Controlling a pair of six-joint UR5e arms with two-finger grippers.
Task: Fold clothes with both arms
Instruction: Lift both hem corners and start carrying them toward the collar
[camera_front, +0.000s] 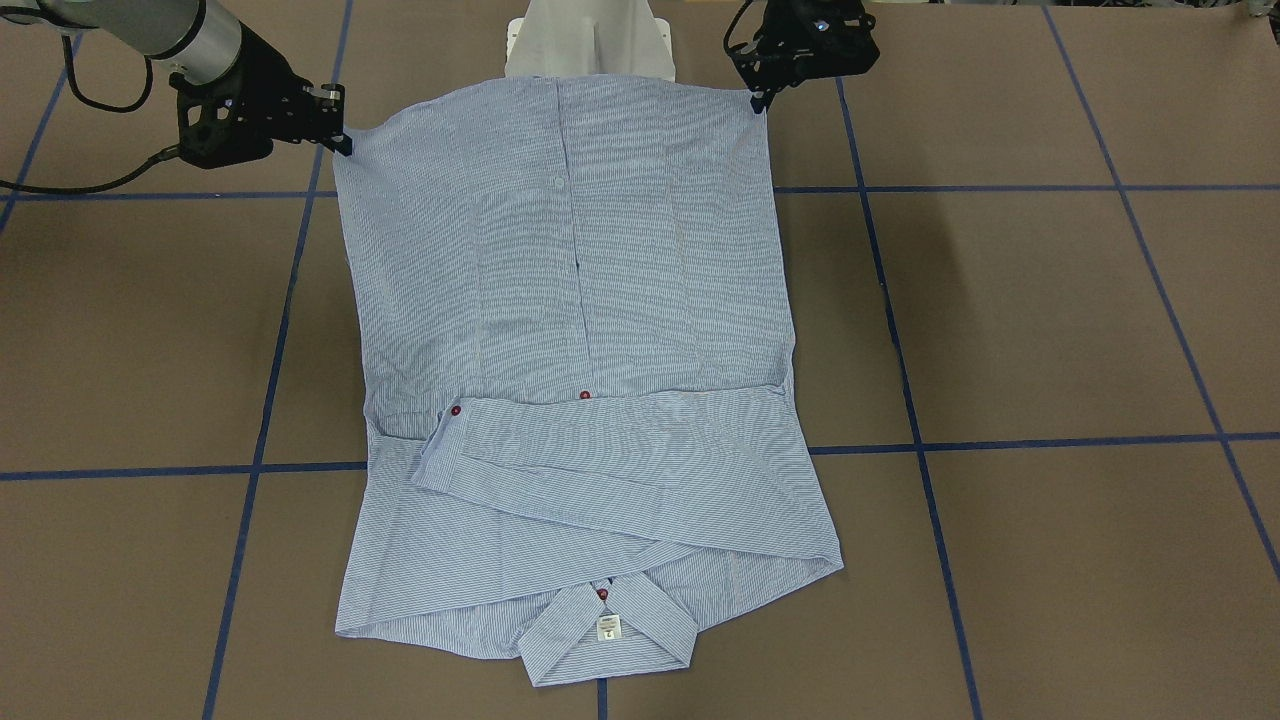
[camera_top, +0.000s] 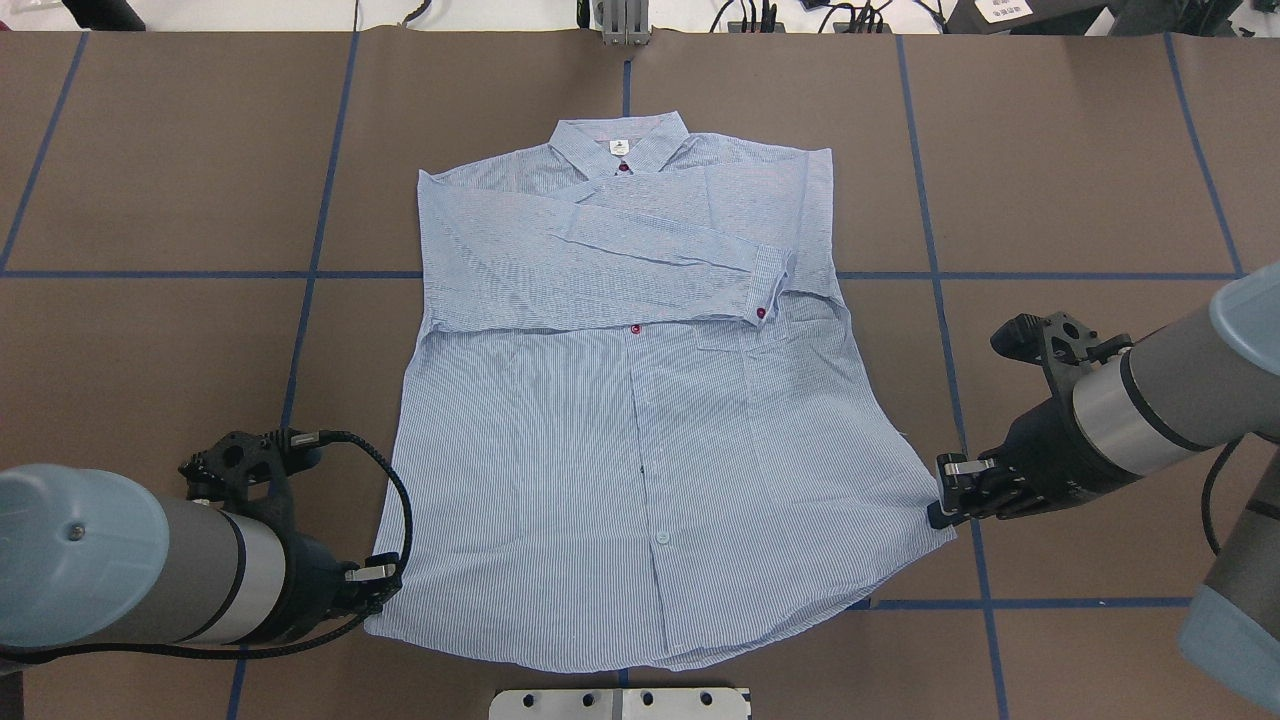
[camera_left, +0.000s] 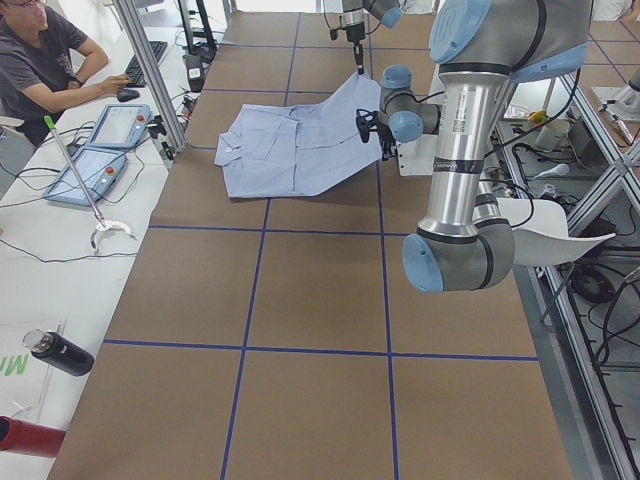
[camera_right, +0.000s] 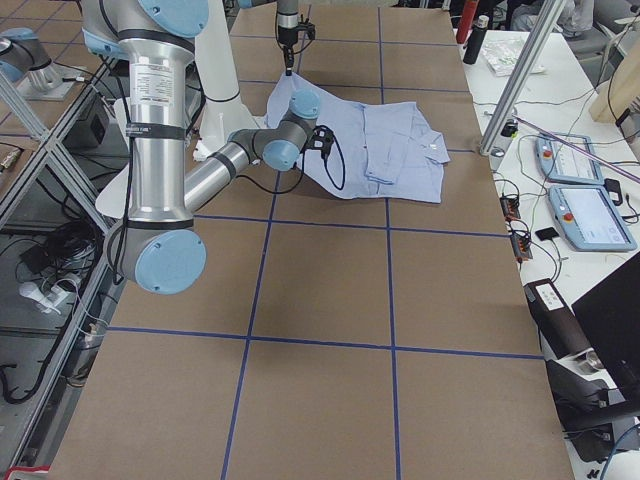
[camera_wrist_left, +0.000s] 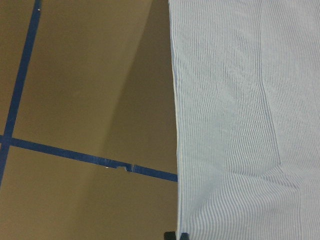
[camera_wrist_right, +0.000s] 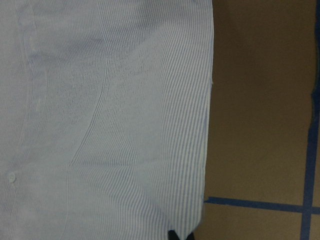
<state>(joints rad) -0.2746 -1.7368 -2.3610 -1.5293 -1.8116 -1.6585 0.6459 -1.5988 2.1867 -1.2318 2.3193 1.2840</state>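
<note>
The light blue striped shirt (camera_top: 640, 430) lies front-up on the table, collar (camera_top: 620, 140) at the far side. Both sleeves (camera_top: 620, 250) are folded across the chest. My left gripper (camera_top: 385, 588) is shut on the hem's left corner, and its fingertips (camera_wrist_left: 177, 235) show at the cloth edge in the left wrist view. At the hem's right corner my right gripper (camera_top: 938, 512) is shut on the cloth (camera_wrist_right: 100, 100). In the front-facing view the left gripper (camera_front: 758, 100) is at top right and the right gripper (camera_front: 343, 143) at top left. The side views show the hem (camera_left: 350, 95) raised off the table.
The white pedestal base (camera_top: 620, 703) stands just behind the hem. Blue tape lines (camera_top: 300, 330) cross the brown table. A person (camera_left: 40, 60) sits at a side bench with control tablets (camera_left: 100, 160). A dark bottle (camera_left: 58, 352) stands on that bench.
</note>
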